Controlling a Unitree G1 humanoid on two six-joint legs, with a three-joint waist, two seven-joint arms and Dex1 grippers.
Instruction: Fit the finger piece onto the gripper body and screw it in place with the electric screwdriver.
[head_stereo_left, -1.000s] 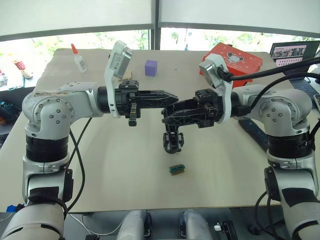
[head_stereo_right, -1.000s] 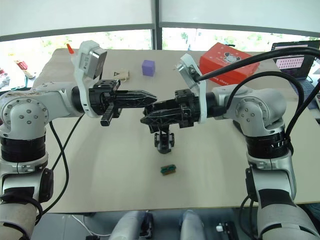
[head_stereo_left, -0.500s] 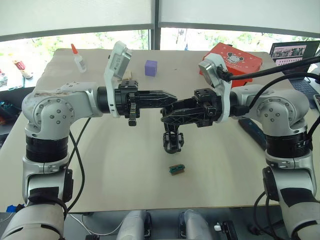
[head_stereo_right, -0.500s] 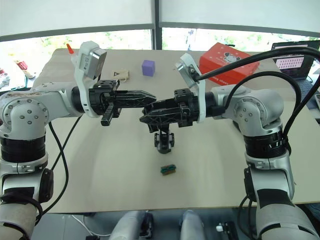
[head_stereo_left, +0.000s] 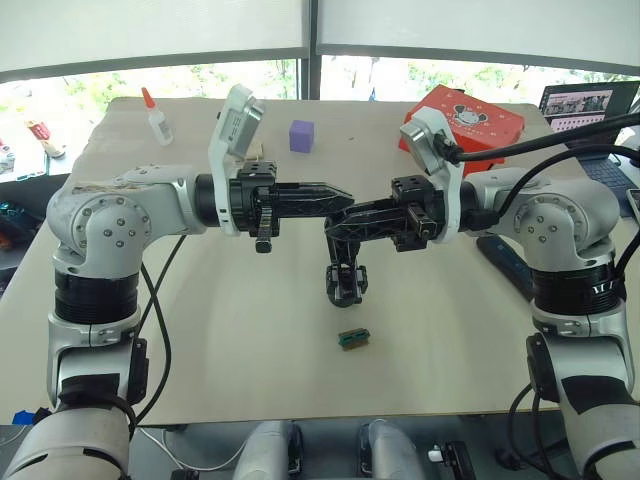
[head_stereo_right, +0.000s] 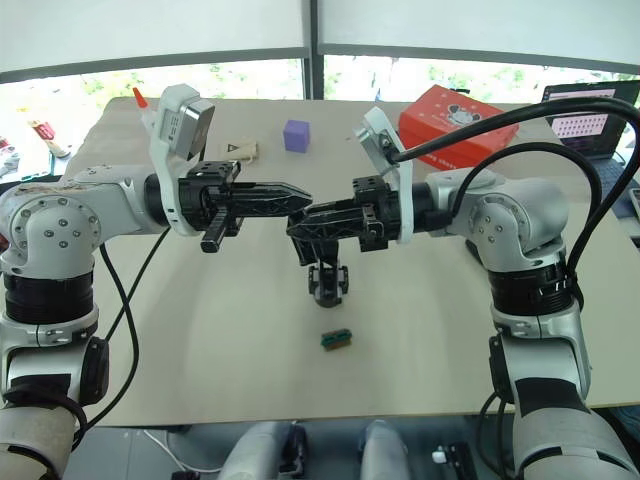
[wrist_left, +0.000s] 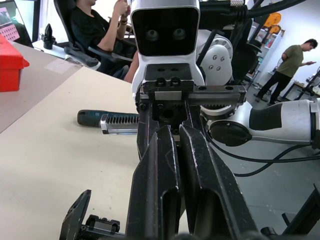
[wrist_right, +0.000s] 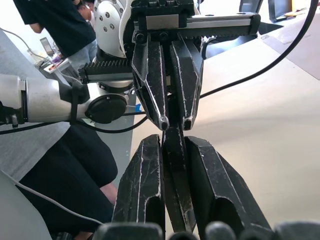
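Jaws: left gripper (head_stereo_left: 340, 195) nearly pressed together, still holding the finger piece's end; right gripper (head_stereo_left: 335, 226) pinching the finger piece (wrist_right: 172, 145), tips meeting above the surface (head_stereo_left: 200, 330). Head view: gripper body (head_stereo_left: 345, 283) stands below them, green-brown block (head_stereo_left: 353, 339) near. L wrist view: electric screwdriver (wrist_left: 107, 120) lies behind. R wrist view: piece's tip at left jaws.

Right gripper (head_stereo_left: 338, 217) edged rightward, tips leveled toward left gripper (head_stereo_left: 345, 196).

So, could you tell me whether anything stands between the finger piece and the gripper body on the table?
Nothing visible does. The finger piece sits in the right claw in mid-air, above the gripper body, with open air between them. The left claw meets it from the side; the green-and-brown block lies nearer the robot.
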